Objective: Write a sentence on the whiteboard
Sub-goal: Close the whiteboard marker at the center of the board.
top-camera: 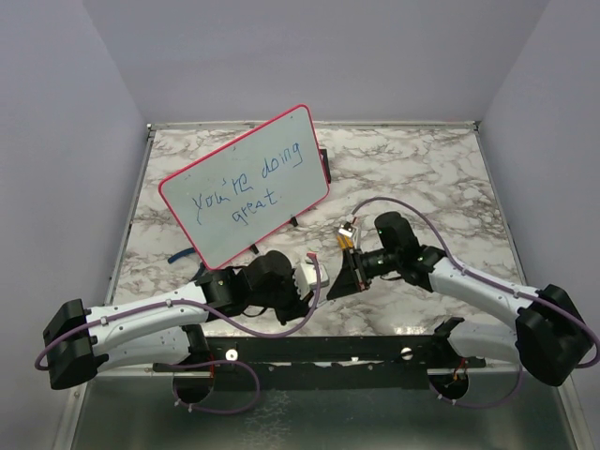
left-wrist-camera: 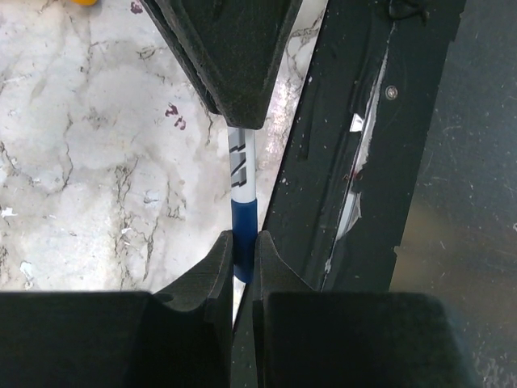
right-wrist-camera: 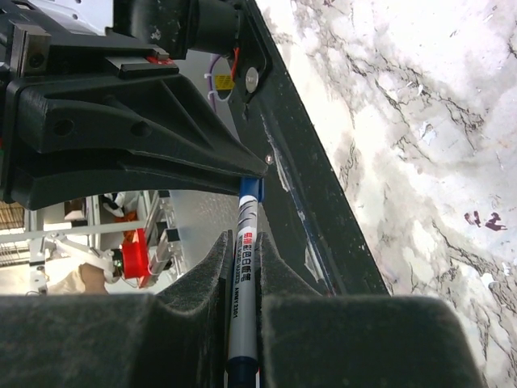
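- In the top view, a marble-patterned tabletop (top-camera: 422,178) with grey veins filled the middle of the frame. Plain lilac-grey walls (top-camera: 56,141) closed it in at left, back and right. A black rail (top-camera: 328,352) ran along its near edge at the bottom.
- The whiteboard (top-camera: 272,141), framed in red, sat left of centre in the upper half, skewed with its right corner higher. The sentence (top-camera: 239,197) "you're doing great" crossed its face in blue, in two lines.
- A small blue thing (top-camera: 180,255), too small to identify, lay on the marble just beside the board's lower left corner.
- The left gripper (top-camera: 305,278) and the right gripper (top-camera: 345,274) met tip to tip below the board, near the frame's centre. What lay between them was not clear from there.
- In the left wrist view, the left gripper (left-wrist-camera: 242,242) at the bottom edge was clamped on the blue cap (left-wrist-camera: 243,222) of a marker (left-wrist-camera: 243,166). The white printed barrel ran up into the right gripper (left-wrist-camera: 238,105) at top centre. Marble lay to the left and the black rail to the right.
- In the right wrist view, the right gripper (right-wrist-camera: 242,242) at the bottom was closed tight on the marker's barrel. The cap end disappeared into the left gripper (right-wrist-camera: 218,166) at upper left. Marble filled the right side. At lower left, past the rail, metal framing and a red object (right-wrist-camera: 133,255) showed in the room.
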### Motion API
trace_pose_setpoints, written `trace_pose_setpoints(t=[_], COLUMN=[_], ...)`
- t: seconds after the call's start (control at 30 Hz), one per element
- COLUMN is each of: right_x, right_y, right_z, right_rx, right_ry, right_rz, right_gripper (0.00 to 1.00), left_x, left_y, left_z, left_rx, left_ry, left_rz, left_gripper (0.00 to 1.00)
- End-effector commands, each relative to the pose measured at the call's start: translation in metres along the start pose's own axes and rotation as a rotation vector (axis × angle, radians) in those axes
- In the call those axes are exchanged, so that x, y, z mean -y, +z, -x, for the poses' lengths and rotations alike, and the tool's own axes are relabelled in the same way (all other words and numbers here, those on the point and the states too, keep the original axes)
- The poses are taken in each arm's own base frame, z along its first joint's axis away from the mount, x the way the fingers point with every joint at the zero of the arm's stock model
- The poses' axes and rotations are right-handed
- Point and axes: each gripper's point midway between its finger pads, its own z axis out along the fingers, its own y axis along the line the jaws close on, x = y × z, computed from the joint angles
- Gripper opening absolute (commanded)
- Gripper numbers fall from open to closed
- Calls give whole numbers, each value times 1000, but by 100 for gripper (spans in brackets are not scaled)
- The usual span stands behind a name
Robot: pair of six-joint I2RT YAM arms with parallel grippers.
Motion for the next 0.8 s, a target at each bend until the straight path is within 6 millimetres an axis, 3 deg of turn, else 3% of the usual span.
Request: trace_pose_setpoints(t=[0.0,0.23,0.4,0.43,0.6,0.77], right_x=[-21,-23,-8,-4,31,54], right_y=[17,25,19,15,-25,-58], right_z=[-18,-20,3,13,51,78], right_rx=[-82,-83,20,53,178,284], right_ry=[-17,-21,-28,-36,-26,6], right_rz=[96,89,-105,-167,-447,-513], right_gripper=[0,0,0,0,0,0], left_x=[1,-2,-11,-15,-31,-39], left_y=[-18,-18,-17,-17,-27,-38], left_z=[121,118,107,104,89,83], left_rx=[447,442,392,377,329,335], left_ry=[113,107,83,70,22,2], left_rz=[38,49,99,119,225,282], left_gripper=[0,0,0,6,75,93])
